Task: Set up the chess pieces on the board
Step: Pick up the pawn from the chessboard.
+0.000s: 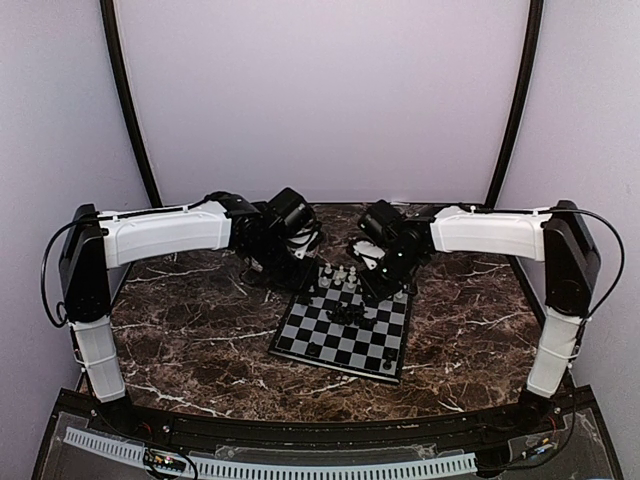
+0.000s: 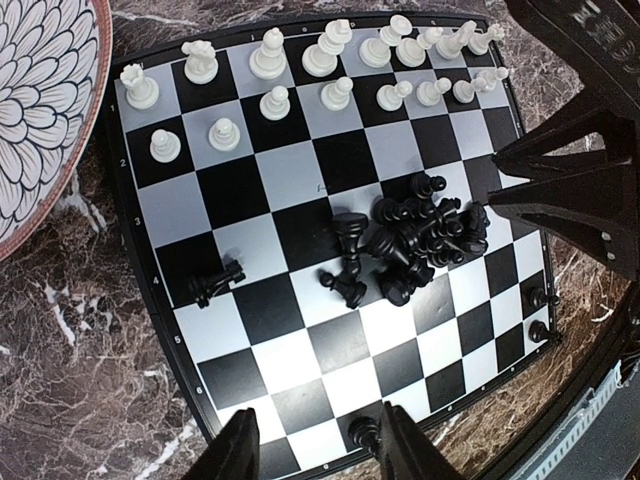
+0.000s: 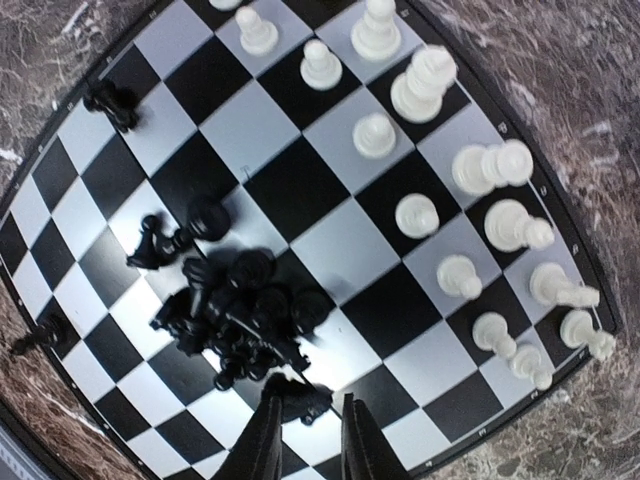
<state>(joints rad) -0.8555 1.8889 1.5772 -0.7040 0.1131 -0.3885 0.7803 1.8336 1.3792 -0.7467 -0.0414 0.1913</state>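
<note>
table (image 1: 200, 320): brown marble, arm bases along the near edge.
board (image 1: 340, 342): flat on the table, roughly centred between the arms, skewed a bit.
single black pieces (image 2: 365, 432): a few upright on the near edge squares, two close together, one apart.
black pile (image 2: 425, 230): most of the black chessmen are heaped on the middle squares, touching, many on their sides.
stray black piece (image 2: 215, 285): on its side, left of the pile, clear of it.
white pieces (image 2: 275, 100): two rows on the two far ranks.
right gripper (image 3: 305, 440): over the pile. Narrow gap between its fingers, with a black piece right at the tips. Cannot tell if it is clamped.
left gripper (image 2: 320, 455): above the board's far-left side, fingers part open, nothing between the pads.
plate (image 2: 40, 100): round, white petal pattern, brown rim. Sits just beside the board's white-side corner.
</note>
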